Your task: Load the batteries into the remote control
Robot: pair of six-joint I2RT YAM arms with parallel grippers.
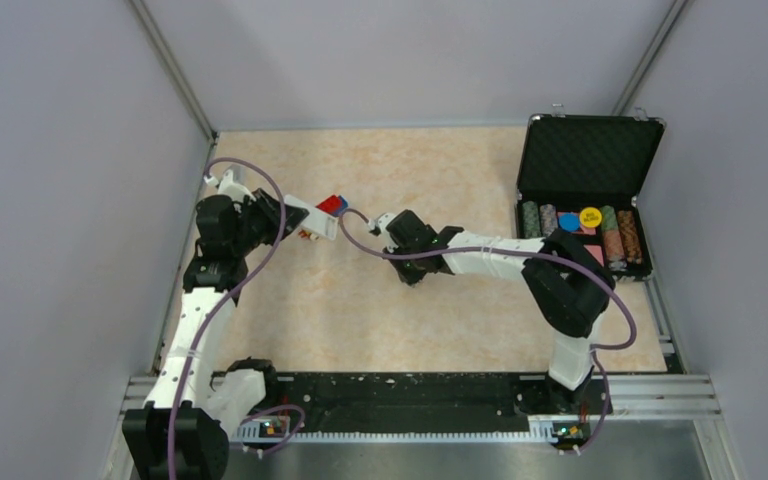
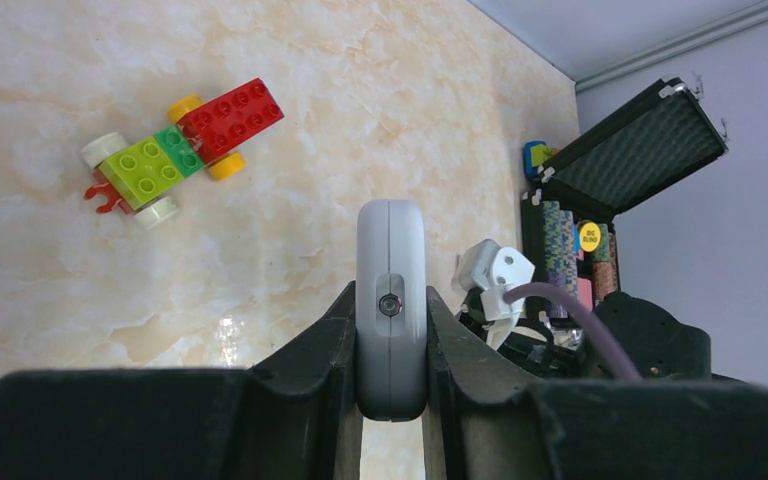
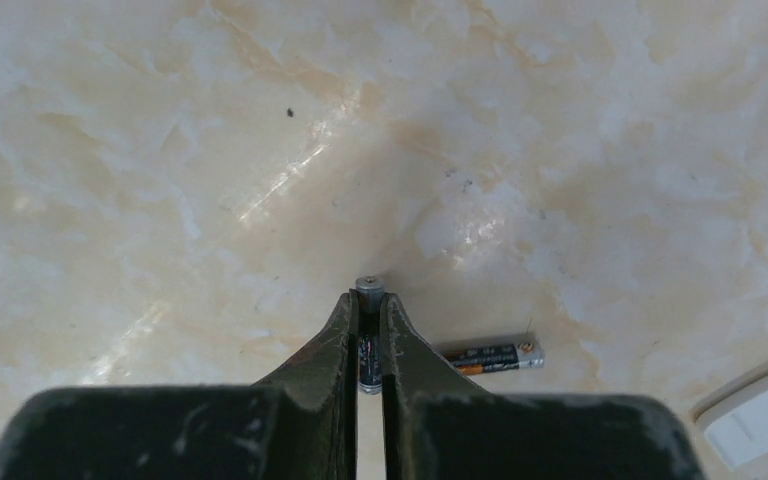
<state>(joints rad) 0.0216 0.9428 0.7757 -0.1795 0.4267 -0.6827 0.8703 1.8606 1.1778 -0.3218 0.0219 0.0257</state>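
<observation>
Left hand (image 2: 390, 295): pressed onto the remote control (image 2: 390, 310), which stood on edge between the two fingers, its end window facing the wrist camera. The remote was held clear of the surface (image 2: 380, 90). The battery bay was visible at the remote's free end in the overhead view.

Right hand (image 3: 368, 300): pinched shut on the first battery (image 3: 368, 285). The barrel lay along the fingers and only the metal tip poked out beyond the fingertips, low over the surface.

Second battery (image 3: 490, 356): lay flat on the surface just to the right of the right hand, apart from it and untouched.

Overhead, the left hand was near the toy-brick train (image 1: 332, 205) and the right hand was apart from it, to the right. The chip case (image 1: 585, 200) stood well apart, at the right edge.

Handling, as judged:
- Batteries: light, rigid, smooth and round. They were likely to roll on the surface and to swivel or slide between flat fingers.
- Best hold: across mid-barrel, leaving one end free to lead into the bay.
- Current hold: buried most of the barrel, so seating it might need a re-grip or a push on the tip.
- Remote: light hard plastic with slick faces. It needed a firm clamp to resist the insertion push.
</observation>
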